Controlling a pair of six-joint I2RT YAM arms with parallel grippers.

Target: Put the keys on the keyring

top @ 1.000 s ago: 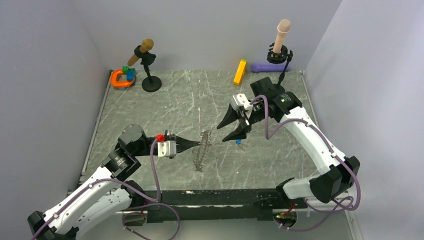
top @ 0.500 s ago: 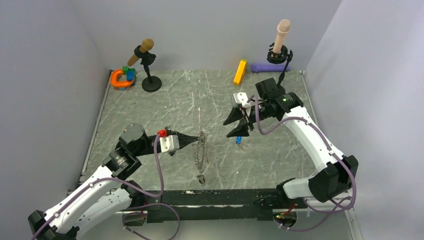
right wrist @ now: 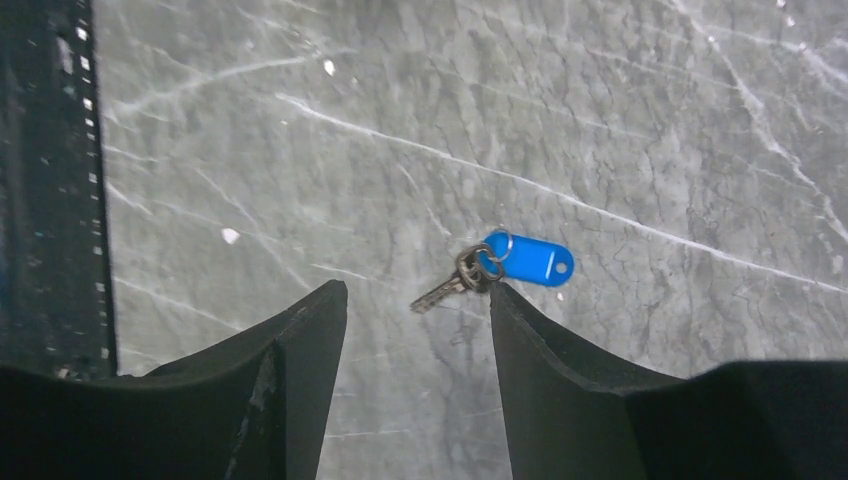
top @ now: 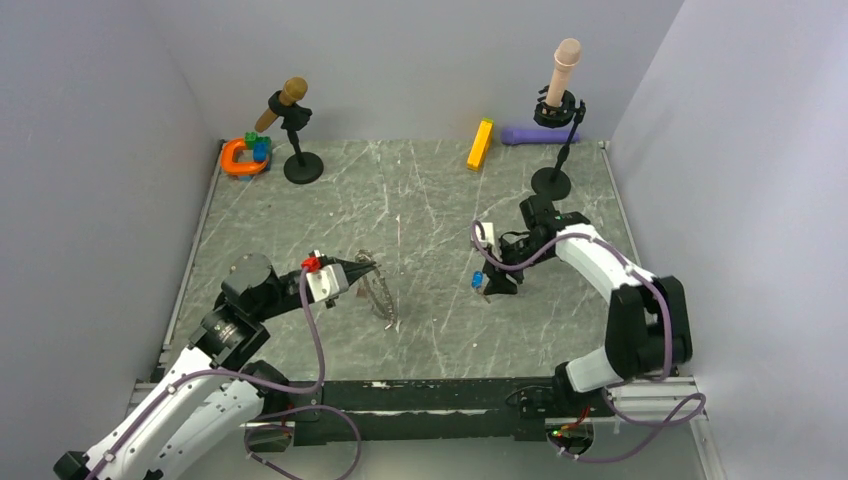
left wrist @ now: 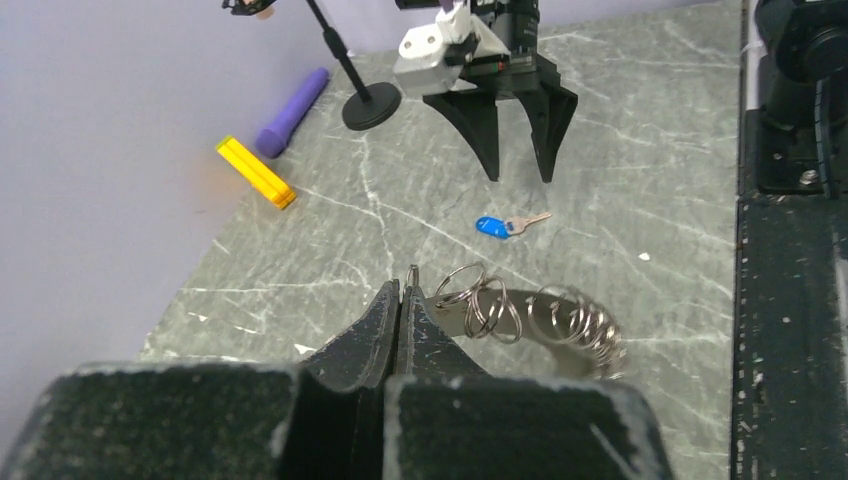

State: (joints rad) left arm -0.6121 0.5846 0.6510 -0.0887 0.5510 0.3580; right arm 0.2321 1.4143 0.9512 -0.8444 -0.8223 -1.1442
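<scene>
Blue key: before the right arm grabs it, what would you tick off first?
1. Right gripper open: ok.
2. Blue key lying flat on the table, nothing on top of it: ok.
3. Key centred in the gripper: not ok; in the right wrist view it sits close to one finger.
4. Left gripper shut on the keyring: ok.
5. Keyring lifted clear of the table: ok.
</scene>
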